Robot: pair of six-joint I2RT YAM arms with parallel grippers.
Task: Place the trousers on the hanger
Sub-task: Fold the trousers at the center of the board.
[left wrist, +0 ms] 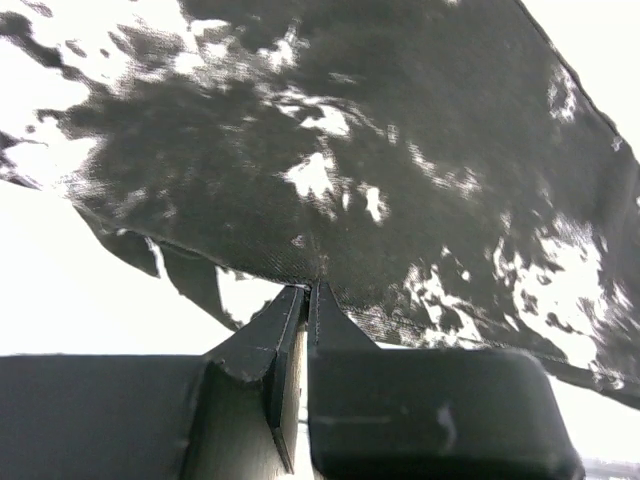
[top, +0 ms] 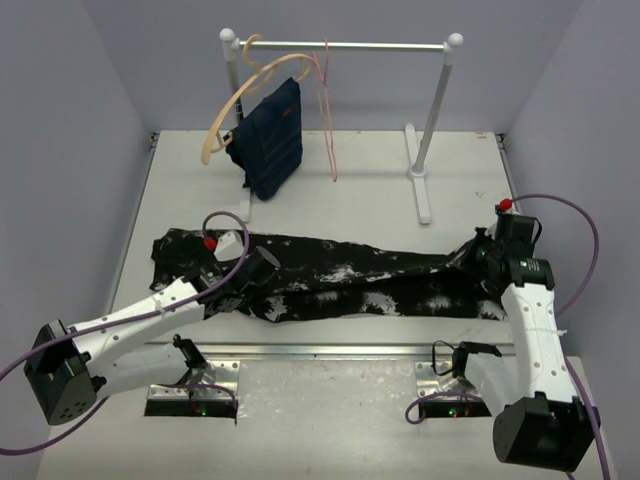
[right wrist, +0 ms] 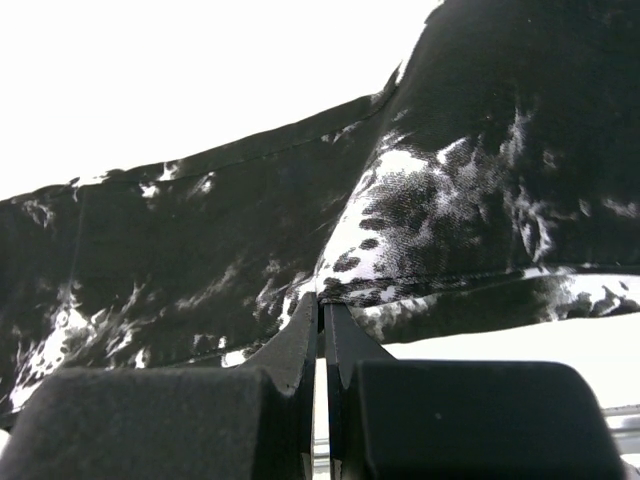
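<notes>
At near-left of the surface (top: 380,190), the left pincer (top: 258,270) sits on the trousers (top: 370,285), approx. a third in from their left end. Wrist view: jaws together, tips clamped on the near edge of the speckled cloth, no gap showing.

Trousers are partly lifted by both pincers, w/ long axis running left-right across the near half of the surface, a few creases mid-length, left end on the surface, right end partly held up.

Behind, at rear: rail (top: 350,45) on its stand. L to R on it: wooden hanger (top: 232,105), navy garment (top: 272,135), then the thin pink hanger (top: 328,110), hook on the rail, body dangling. It's well apart from the trousers, straight back from approx. their middle, slightly left of centre.

Far right: right pincer (top: 470,255) at the trousers' right end, jaws also together, nipping a fold of cloth at the edge.

Key relation, as I judge it: the hanger is beyond the garment, across its long axis, so the cloth has to go up and away from both arms. Left arm is the nearer of the 2 to the hanger; right holds the far end.
</notes>
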